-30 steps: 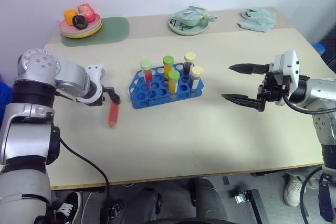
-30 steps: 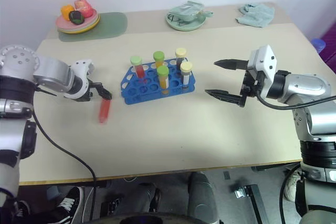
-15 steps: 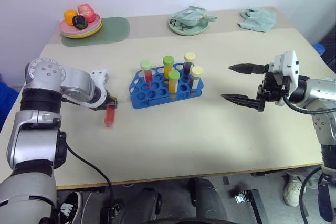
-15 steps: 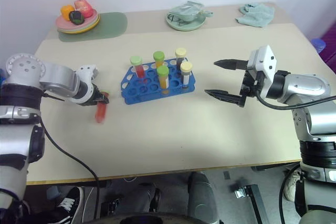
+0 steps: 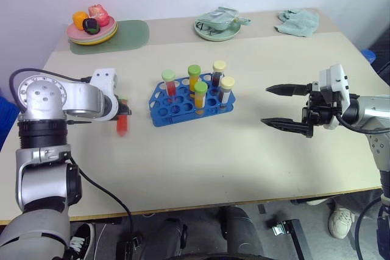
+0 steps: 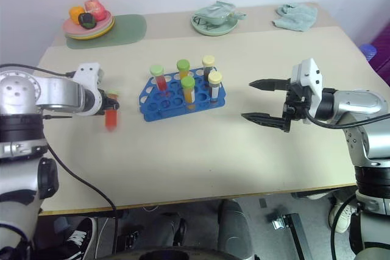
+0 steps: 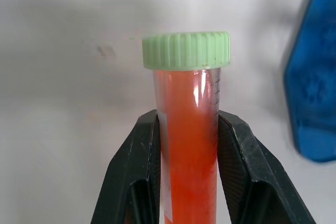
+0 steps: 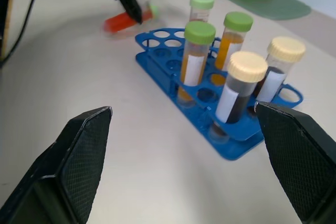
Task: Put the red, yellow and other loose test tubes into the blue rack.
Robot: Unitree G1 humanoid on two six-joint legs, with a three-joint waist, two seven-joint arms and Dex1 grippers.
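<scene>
My left gripper point(image 5: 124, 112) is shut on a test tube point(image 7: 186, 129) of red liquid with a green cap, gripping it just under the cap. The tube point(image 5: 122, 126) hangs a little above the table, left of the blue rack point(image 5: 177, 111). The rack stands mid-table and holds several upright tubes: red and orange ones with green caps, dark ones with pale yellow caps point(image 8: 247, 66). My right gripper point(image 5: 266, 105) hovers open to the right of the rack, nothing between its fingers point(image 8: 79, 156).
At the back left, a plate of toy food point(image 5: 91, 28) rests on a green mat point(image 5: 131, 33). A pale green plate point(image 5: 218, 25) with crumpled material and a teal cloth point(image 5: 298, 21) lie along the back edge.
My left gripper has shut on the red tube that lay on the table and lifted it, cap end up. The right gripper has stayed in place, open.
</scene>
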